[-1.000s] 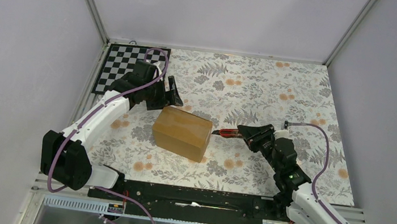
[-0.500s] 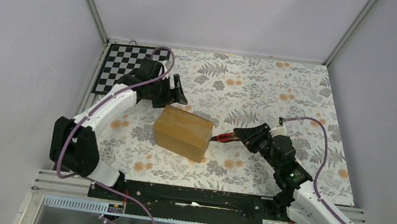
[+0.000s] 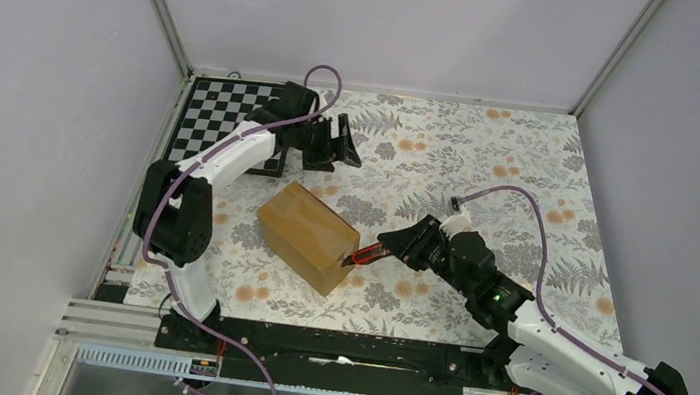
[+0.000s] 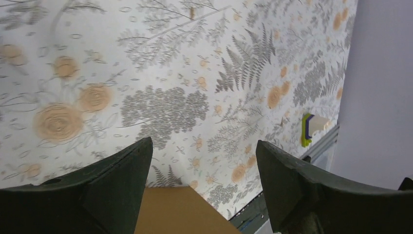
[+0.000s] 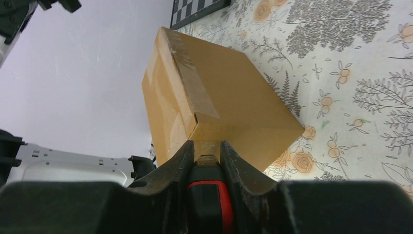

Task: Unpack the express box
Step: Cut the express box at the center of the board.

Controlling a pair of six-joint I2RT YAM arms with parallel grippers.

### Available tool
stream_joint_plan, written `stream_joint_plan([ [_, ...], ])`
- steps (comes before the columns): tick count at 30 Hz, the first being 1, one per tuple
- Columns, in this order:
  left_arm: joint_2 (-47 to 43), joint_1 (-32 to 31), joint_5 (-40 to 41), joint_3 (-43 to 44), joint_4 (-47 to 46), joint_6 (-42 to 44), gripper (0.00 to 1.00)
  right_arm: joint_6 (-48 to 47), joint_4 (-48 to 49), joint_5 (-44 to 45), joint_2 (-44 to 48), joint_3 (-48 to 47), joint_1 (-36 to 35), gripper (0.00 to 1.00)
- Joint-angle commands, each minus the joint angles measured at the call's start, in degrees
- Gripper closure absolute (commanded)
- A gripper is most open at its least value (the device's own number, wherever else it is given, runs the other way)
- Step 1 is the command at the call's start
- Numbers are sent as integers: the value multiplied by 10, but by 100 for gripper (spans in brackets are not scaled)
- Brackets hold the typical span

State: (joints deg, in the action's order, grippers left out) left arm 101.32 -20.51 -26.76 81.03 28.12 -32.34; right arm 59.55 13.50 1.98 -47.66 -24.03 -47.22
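Nothing to read from where I'm standing. The express box (image 3: pixel 306 235) shows plain brown card on every face I can see, and the tape (image 5: pixel 195 90) along its seam is bare too. The checkerboard (image 3: pixel 206 109) carries only black and white squares, no lettering.

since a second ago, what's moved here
The left end effector pulled back from the express box toward the far side of the table, open and empty. The right end effector drove the red-handled cutter in to the box's right end. The box turned and slid a little left. Unchanged: the right grip on the cutter.
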Motion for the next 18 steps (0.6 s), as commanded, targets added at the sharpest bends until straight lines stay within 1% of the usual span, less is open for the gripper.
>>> stream_joint_plan([
  [1,9,-29,-46,43,-32,17,18,-26,49,1,-8,-37,-16,100],
  [5,14,-44,-58,54,-32,21,17,-39,28,-6,-9,-46,-17,100],
  [10,5,-54,-65,71,-30,22,16,-60,-4,-13,17,-48,-17,100],
  [15,-14,-56,-53,89,-15,29,16,-107,-50,-15,62,-59,-17,100],
  [18,-32,-57,-22,101,19,50,16,-133,-81,-18,76,-74,-17,100],
])
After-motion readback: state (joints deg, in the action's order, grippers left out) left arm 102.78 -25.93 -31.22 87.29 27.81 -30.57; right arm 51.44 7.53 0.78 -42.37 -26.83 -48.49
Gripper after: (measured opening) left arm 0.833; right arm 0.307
